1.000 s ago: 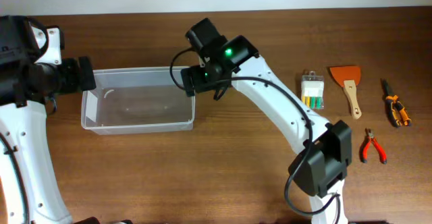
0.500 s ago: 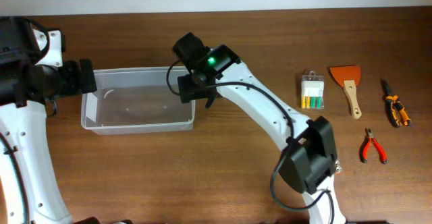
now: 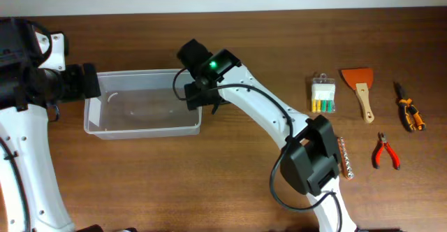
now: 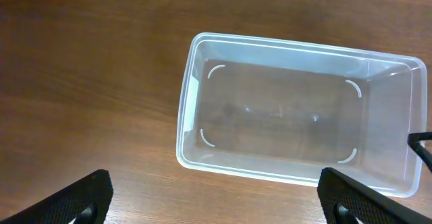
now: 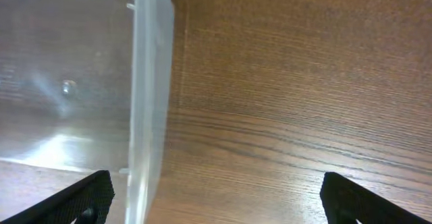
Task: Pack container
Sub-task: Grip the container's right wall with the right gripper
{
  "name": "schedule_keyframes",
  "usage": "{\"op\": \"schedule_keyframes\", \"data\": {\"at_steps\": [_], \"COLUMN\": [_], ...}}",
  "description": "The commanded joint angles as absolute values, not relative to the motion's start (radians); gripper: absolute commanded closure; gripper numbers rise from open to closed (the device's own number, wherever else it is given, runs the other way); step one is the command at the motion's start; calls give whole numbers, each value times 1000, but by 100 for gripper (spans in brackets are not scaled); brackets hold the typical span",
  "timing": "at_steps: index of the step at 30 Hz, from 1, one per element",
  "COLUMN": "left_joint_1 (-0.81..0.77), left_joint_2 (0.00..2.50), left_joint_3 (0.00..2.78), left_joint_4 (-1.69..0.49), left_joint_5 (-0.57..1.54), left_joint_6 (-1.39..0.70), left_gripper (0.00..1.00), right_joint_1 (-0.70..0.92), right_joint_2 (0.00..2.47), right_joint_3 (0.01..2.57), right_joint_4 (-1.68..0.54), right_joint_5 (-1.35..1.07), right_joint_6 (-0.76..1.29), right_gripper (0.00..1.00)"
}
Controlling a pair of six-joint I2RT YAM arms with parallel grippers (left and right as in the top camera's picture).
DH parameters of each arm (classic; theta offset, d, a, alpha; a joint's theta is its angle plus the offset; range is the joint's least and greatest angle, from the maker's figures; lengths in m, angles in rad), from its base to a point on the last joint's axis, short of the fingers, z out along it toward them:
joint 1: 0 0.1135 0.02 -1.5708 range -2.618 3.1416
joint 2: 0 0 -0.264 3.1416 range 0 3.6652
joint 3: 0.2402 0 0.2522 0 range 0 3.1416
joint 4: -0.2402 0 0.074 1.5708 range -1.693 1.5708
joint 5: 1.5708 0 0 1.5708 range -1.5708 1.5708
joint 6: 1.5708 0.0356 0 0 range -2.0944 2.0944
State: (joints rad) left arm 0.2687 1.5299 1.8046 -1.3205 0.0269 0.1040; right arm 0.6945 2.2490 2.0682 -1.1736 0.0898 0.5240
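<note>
Hovering at both ends of the container [image 3: 143, 128]

It sits on the left half of the table [image 3: 279, 36], long axis running side to side. My right gripper [image 5: 216, 193] hangs above its right short wall, my left gripper [image 4: 216, 193] at the opposite end. Both are spread wide and empty. Clear, colourless, nothing inside.
</note>
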Motion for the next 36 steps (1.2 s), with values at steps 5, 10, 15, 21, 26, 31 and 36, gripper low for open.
{"op": "schedule_keyframes", "data": {"at_steps": [5,10,15,21,26,31,36], "left_joint_1": [273,273,273,273,273,273,273], "left_joint_2": [1533,1533,1533,1533,1533,1533,1533], "left_joint_3": [1820,1820,1820,1820,1820,1820,1820], "left_joint_4": [-1321,-1322,-1322,-1325,-1325,-1326,-1333], "left_joint_5": [38,38,38,38,38,38,38], "left_joint_6": [91,91,91,91,91,91,91], "left_gripper": [1,1,1,1,1,1,1], "right_joint_1": [693,693,691,677,661,658,658], "right_joint_2": [2294,2295,2295,2295,2295,2295,2295], "right_joint_3": [2076,2076,2076,2076,2076,2076,2076], "right_joint_4": [-1182,-1185,-1190,-1188,-1186,-1174,-1171], "right_joint_5": [110,110,112,117,117,117,117], "right_joint_6": [510,511,532,533,561,585,585], "right_gripper": [1,1,1,1,1,23,58]}}
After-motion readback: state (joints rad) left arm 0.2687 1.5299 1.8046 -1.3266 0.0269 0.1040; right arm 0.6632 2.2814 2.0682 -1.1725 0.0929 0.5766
